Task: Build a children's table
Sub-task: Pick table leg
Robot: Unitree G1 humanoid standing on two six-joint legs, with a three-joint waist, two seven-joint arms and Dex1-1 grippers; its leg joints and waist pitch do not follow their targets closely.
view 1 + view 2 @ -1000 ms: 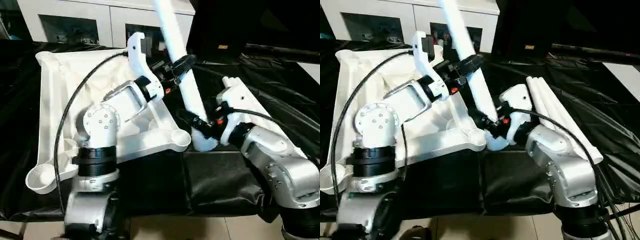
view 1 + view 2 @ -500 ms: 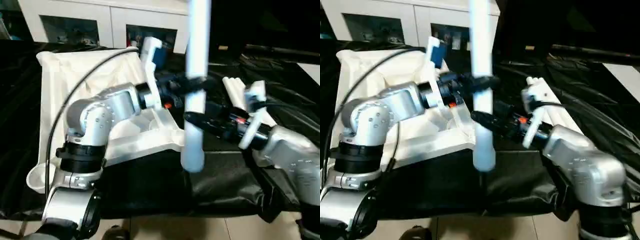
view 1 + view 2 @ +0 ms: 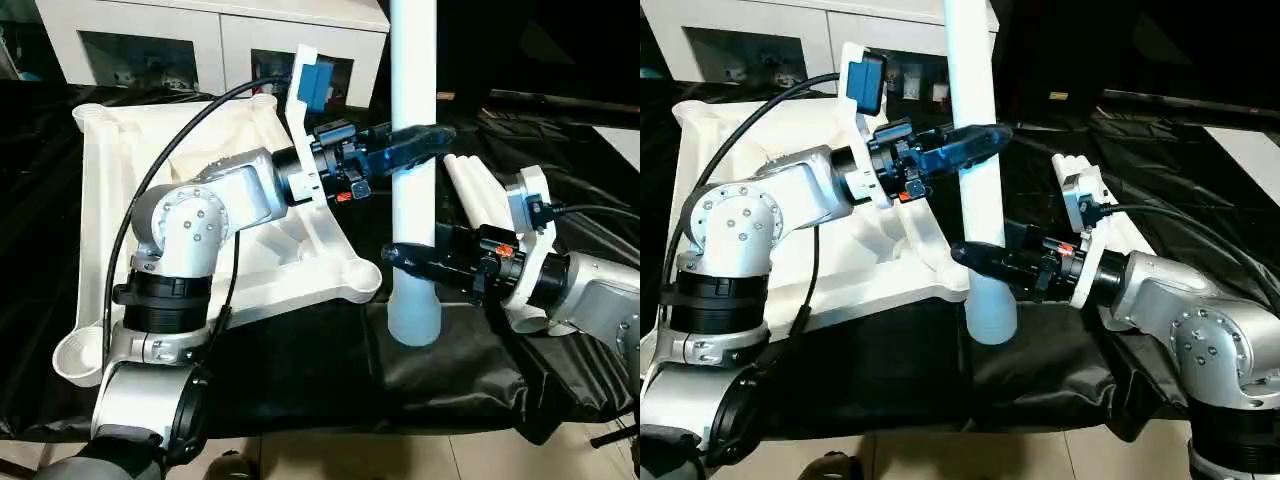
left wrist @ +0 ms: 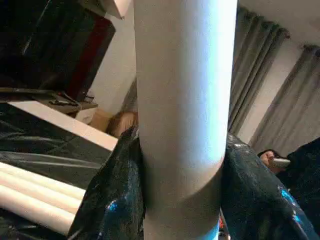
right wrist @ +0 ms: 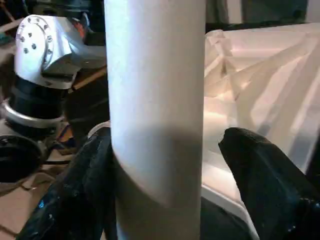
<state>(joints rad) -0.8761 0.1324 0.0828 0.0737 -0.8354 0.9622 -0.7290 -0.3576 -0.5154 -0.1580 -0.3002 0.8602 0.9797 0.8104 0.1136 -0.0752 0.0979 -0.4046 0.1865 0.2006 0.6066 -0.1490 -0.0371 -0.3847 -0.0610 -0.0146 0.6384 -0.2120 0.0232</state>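
Observation:
The children's table top (image 3: 120,170) lies upside down on black cloth, ribs up, with a round corner socket (image 3: 358,274) at its near right. One white leg (image 3: 415,80) stands upright just right of that socket, its wide lower end (image 3: 412,325) low over the cloth. My left gripper (image 3: 420,140) is shut on the leg's middle, and both fingers (image 4: 115,200) press its sides. Lower down, my right gripper (image 3: 405,260) reaches in from the right and stands open around the leg. One of its fingers (image 5: 255,170) is apart from the tube.
More white legs (image 3: 478,188) lie side by side on the black cloth (image 3: 300,370) behind my right forearm. A white cabinet with glass doors (image 3: 200,40) stands behind the table top. The cloth's front edge and pale floor (image 3: 350,455) are near me.
The leg has swung from leaning back-left to upright, with my left gripper still shut on it. My right gripper has opened wider and now sits higher up from the leg's end.

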